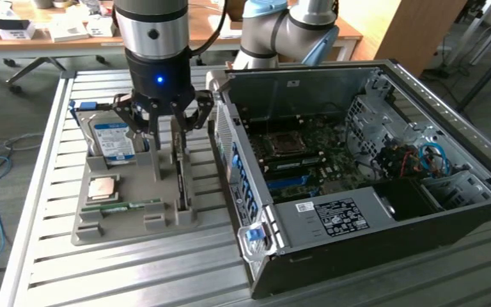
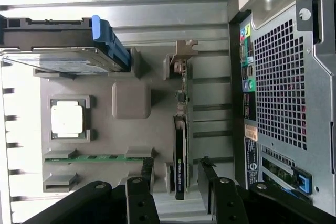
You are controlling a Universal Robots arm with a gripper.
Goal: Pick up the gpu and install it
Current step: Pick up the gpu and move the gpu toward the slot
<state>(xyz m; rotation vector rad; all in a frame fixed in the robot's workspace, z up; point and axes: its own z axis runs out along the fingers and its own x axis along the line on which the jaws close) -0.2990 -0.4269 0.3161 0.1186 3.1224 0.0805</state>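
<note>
Gpu [image 1: 179,182] is standing on edge in the gray holder [image 1: 135,225] on the tabletop [image 1: 100,275], just beside the computer case [image 1: 399,256]. I'm seeing my fingers [image 1: 156,157] hanging wide open astride it (gripping nothing).

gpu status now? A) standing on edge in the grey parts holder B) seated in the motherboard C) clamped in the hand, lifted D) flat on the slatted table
A: the thin green circuit-board card stands on edge in the grey plastic holder, the open hand straddling it without gripping.
</note>
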